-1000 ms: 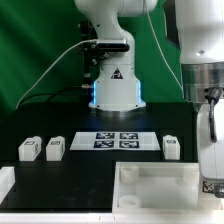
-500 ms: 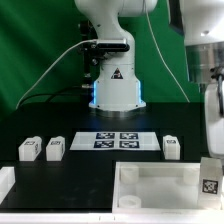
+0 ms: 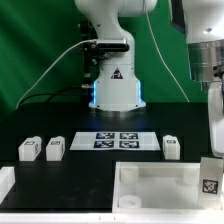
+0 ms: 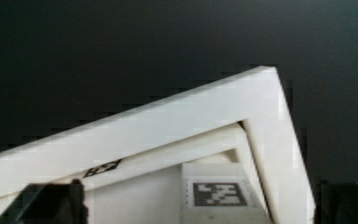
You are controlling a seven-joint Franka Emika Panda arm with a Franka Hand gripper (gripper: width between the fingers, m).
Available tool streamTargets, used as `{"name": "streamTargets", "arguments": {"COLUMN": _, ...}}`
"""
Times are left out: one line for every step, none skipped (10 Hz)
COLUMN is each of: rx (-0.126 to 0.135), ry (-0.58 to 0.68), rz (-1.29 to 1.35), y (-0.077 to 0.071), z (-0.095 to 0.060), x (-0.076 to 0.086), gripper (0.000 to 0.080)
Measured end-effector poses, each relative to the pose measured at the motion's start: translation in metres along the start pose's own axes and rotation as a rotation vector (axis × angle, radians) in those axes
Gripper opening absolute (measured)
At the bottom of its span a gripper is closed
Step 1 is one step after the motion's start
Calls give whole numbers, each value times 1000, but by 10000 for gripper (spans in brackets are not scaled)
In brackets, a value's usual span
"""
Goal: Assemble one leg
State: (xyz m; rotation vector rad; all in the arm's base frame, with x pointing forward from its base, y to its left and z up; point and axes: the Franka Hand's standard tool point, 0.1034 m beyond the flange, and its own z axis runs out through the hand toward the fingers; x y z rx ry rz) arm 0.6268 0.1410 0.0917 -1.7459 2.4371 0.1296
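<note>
A white leg with a black-and-white tag stands at the right end of the large white panel, at the exterior view's lower right. My gripper hangs just above it at the right edge. In the wrist view the gripper is open. Its dark fingers are wide apart on either side of the tagged leg and do not touch it. The panel's corner fills the middle of that view. Three more legs lie on the black table: two on the left and one on the right.
The marker board lies flat in front of the robot base. A white block sits at the exterior view's left edge. A green curtain hangs behind.
The arm has shifted toward the exterior view's right, uncovering the tagged leg at the panel's right end. The other legs and the panel have not moved.
</note>
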Motion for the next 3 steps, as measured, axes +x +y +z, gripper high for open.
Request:
{"name": "streamTargets", "arguments": {"rx": 0, "ry": 0, "rz": 0, "y": 0, "z": 0, "x": 0, "gripper": 648}}
{"name": "streamTargets", "arguments": {"rx": -1, "ry": 0, "rz": -1, "y": 0, "z": 0, "x": 0, "gripper": 648}}
{"name": "streamTargets", "arguments": {"rx": -1, "ry": 1, "rz": -1, "y": 0, "z": 1, "x": 0, "gripper": 648}}
